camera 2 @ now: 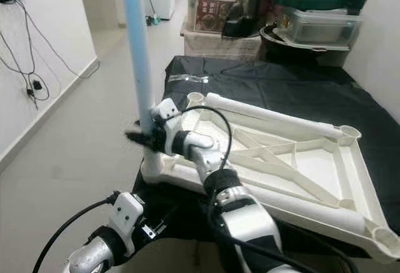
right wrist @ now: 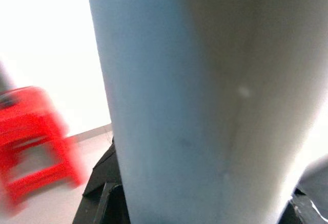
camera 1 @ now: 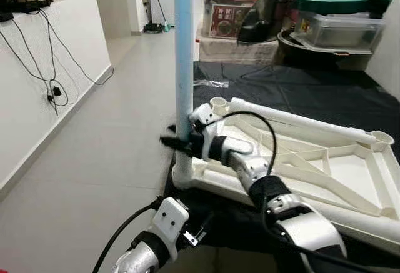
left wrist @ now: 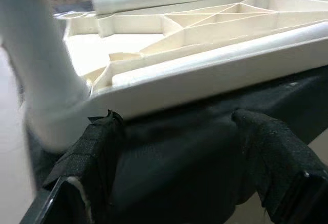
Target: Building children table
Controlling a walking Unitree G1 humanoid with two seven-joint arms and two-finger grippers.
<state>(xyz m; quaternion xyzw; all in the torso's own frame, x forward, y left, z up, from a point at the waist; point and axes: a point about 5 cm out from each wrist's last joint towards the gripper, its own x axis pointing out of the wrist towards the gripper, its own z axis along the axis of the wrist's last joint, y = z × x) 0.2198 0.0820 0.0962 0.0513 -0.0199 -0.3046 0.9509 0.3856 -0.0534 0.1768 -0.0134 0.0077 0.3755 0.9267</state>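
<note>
The right end effector clamps the blue leg, upright in the near-left socket of the upturned tabletop (three sockets look empty). The left end effector hangs apart below.

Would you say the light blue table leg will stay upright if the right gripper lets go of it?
Probably: the blue leg stands vertical, its foot in the tabletop's corner socket. It looks rigid and light. Being tall and slim, it may wobble or tip if the right gripper nudges it sideways.
</note>
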